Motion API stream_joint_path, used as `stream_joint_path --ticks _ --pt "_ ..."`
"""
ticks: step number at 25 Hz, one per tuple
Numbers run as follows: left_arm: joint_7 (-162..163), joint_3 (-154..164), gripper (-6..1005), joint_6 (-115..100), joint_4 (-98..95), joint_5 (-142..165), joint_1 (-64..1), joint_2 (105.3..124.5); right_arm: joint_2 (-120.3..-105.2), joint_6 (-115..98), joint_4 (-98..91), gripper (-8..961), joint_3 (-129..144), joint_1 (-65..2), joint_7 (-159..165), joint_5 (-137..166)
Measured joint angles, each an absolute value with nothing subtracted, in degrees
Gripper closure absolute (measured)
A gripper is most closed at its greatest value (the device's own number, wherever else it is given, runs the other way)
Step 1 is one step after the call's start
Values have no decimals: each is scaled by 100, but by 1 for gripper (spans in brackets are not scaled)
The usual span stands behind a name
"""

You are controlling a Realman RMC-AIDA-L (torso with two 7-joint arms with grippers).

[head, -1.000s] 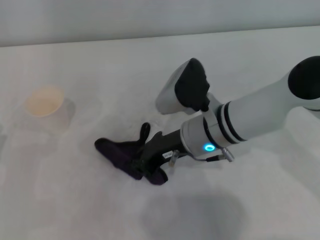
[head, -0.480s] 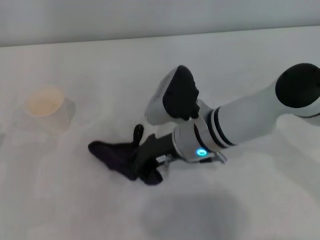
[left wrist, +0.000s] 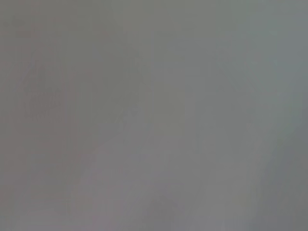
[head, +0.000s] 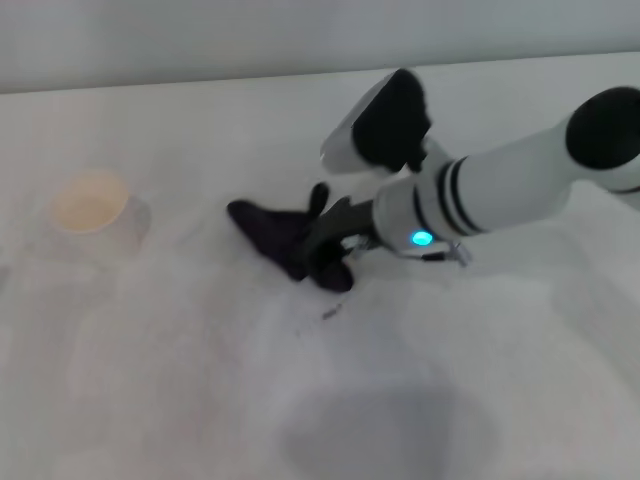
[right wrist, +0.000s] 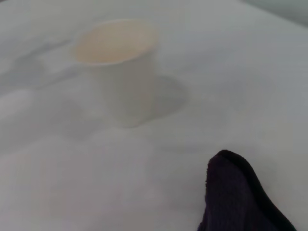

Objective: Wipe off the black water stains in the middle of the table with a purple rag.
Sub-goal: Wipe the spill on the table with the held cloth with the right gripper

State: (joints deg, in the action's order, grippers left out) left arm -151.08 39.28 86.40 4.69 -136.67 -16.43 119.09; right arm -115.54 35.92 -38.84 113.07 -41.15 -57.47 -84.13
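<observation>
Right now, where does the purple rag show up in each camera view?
Head view: the purple rag lies mid-table, held at the right tool.
Left wrist view: not in it; only blank grey.
Right wrist view: its dark tip in the lower corner.
Shared landmark: the paper cup.

So the right gripper [head: 322, 248] moved away from the robot, dragging the purple rag [head: 285, 243] with it across the tabletop [head: 150, 380]. A second ago the rag sat lower in the head view, closer to the robot; half a second ago it had slid a bit toward the left. Now it's farther back, level with the paper cup [head: 95, 215]. A small dark streak [head: 331, 312] shows on the surface where the rag had been.
</observation>
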Motion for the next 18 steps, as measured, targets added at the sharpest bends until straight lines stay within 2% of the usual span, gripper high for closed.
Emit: stream_joint_path --ticks 6,18 --pt "-15107 3928 137 8640 431 -13666 -1627 11909 -11499 3858 -3724 862 10389 -4002 -5880 -8121" --pt "-15099 3928 138 8639 411 -13669 -1633 11909 -11614 5247 -4242 863 10321 -3508 -6065 -8196"
